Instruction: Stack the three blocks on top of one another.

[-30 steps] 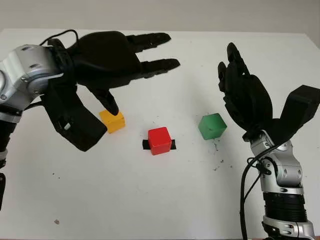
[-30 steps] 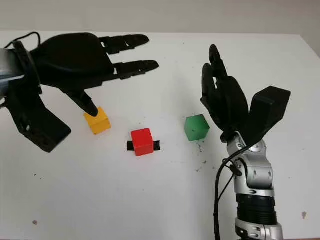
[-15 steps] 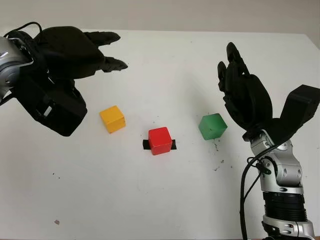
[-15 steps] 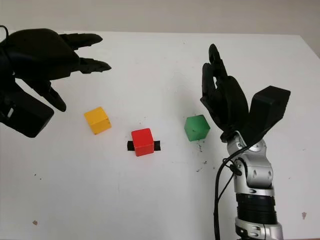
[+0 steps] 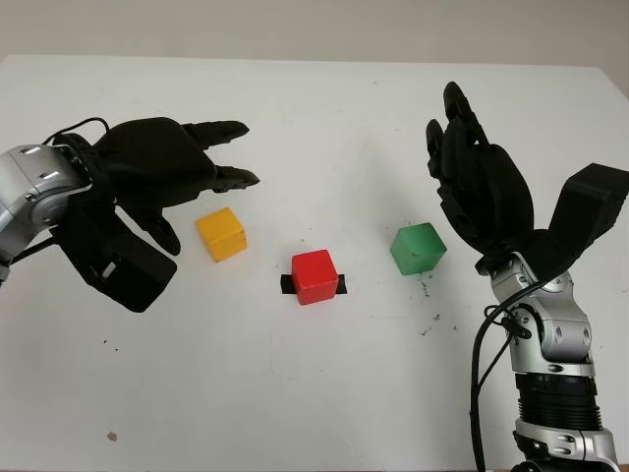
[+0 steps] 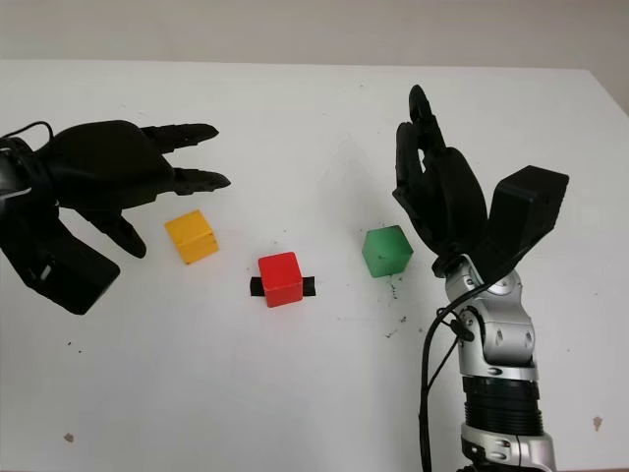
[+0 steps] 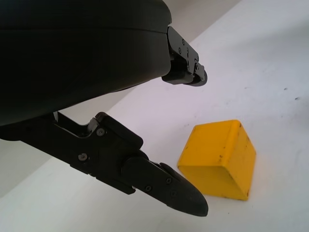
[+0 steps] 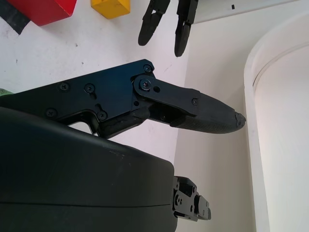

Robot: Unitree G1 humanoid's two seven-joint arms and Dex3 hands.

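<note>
From the head camera we see three blocks in a loose row on the white table [image 5: 314, 393], none stacked yet. The yellow block [image 5: 221, 234] sits to the left, turned so a corner faces us; as a cube it has no long axis. The red block [image 5: 314, 276] sits in the middle on a strip of black tape [image 5: 286, 285], which looks like the marked base for the stack. The green block [image 5: 418, 248] lies to the right, also turned cornerwise. Our left hand [image 5: 162, 182] hovers just left of and beyond the yellow block, open and holding nothing, likely lining up to pick it. Our right hand [image 5: 477, 187] stands raised just right of the green block, open and empty, apparently waiting.

In the left wrist view, the yellow block [image 7: 217, 159] lies close beside a fingertip [image 7: 186, 198], not touching, flat on the table.

In the right wrist view, the right hand's finger [image 8: 193, 108] reaches out over bare table, gripping nothing.
</note>
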